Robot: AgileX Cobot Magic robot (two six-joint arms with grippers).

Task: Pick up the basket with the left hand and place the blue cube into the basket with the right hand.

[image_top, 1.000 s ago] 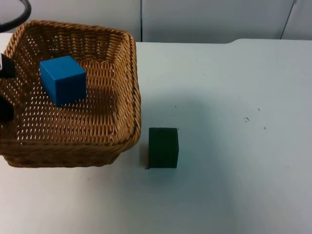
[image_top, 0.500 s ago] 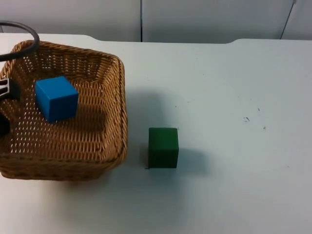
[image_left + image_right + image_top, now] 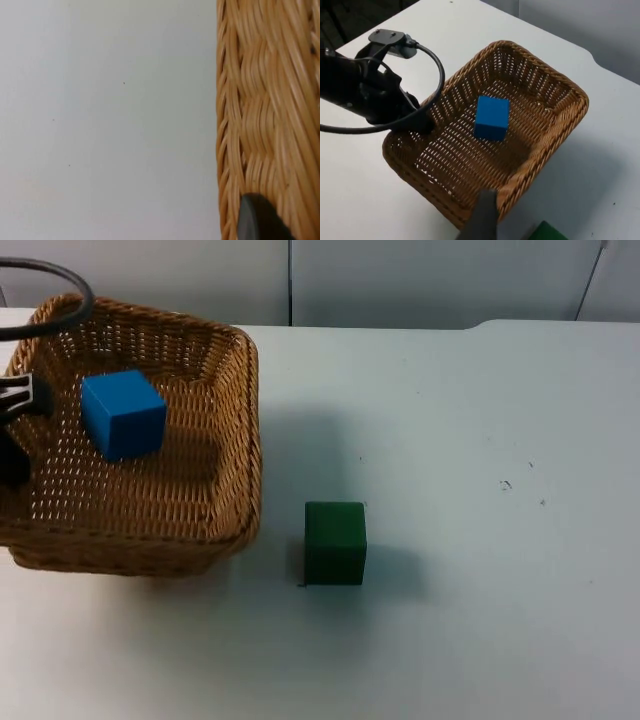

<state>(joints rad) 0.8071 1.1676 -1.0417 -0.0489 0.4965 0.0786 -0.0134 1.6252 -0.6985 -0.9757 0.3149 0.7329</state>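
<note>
At the basket's (image 3: 150, 440) left rim the left hand (image 3: 12, 435) is clamped on the wicker wall, one finger inside and one outside; the left wrist view has the woven rim (image 3: 265, 115) running beside a black fingertip (image 3: 257, 220). From the shadow under it in the top view, the basket seems to hang a little above the table (image 3: 480, 420) rather than rest on it, though I cannot be sure. The blue cube (image 3: 123, 414) sits inside the basket on its woven floor, toward the left hand's side — the right wrist view confirms it, blue cube (image 3: 492, 118) well within the basket (image 3: 540, 145) walls. The right hand looks down from above the basket's near corner; one dark fingertip (image 3: 482, 215) is visible, but I cannot tell how far apart its fingers are, and nothing is seen in them. So the placing looks done. What could go wrong from here: the grip is on one wall only, so the basket may tilt or slip, sliding the cube toward the low side, and a fast set-down could tip the cube out. A green cube (image 3: 335, 542) stands on the table just beside the basket's right wall — a sideways swing could knock it. The table is white with a few small specks, ending at a grey partition wall (image 3: 400, 280).
</note>
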